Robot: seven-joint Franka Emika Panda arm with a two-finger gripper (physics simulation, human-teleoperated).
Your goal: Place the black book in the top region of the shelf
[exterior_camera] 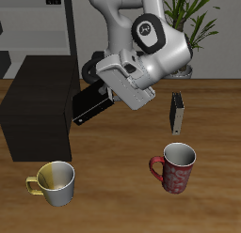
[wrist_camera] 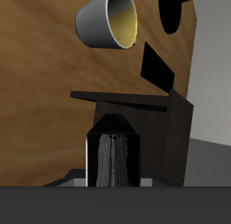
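The black book (exterior_camera: 91,106) is slim and all black with a faint grey edge line. My gripper (exterior_camera: 95,84) is shut on it and holds it tilted in the air, at the upper corner of the shelf (exterior_camera: 36,110), a large very dark box beside the arm. In the wrist view the book (wrist_camera: 112,163) shows end-on between my fingers (wrist_camera: 90,160). The shelf's flat top (wrist_camera: 126,97) and side (wrist_camera: 171,133) lie just beyond it. I cannot tell whether the book touches the shelf.
A shorter dark book with pale edges (exterior_camera: 176,113) stands upright mid-table. A yellow mug (exterior_camera: 55,181) (wrist_camera: 110,20) and a red mug (exterior_camera: 174,169) stand near the table's front edge. A pale rack (exterior_camera: 38,25) stands behind.
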